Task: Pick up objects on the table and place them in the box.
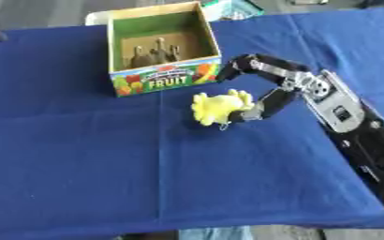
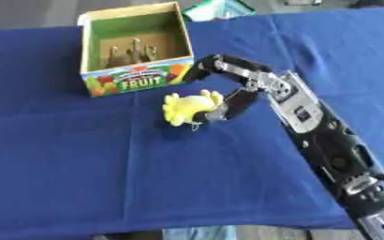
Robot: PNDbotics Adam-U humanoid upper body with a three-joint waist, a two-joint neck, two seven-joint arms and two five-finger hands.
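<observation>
- Left eye view: a blue cloth (image 1: 80, 154) covers the table.
- A box (image 1: 164, 80) marked FRUIT stands open at the far middle; brown shapes lie inside on its floor, too blurred to name.
- A yellow toy (image 1: 216, 107) lies on the cloth just in front of the box's right corner, apart from it.
- The right hand (image 1: 265, 89) comes in from the right; its fingers curl round the toy's right side, one dark finger against the toy, another arched above near the box corner.
- Right eye view: the same layout. The right arm (image 2: 326, 140) runs from the lower right up to the toy.
- The toy rests on the cloth, outside the box.
- The left hand shows at the left eye view's top left edge.
</observation>
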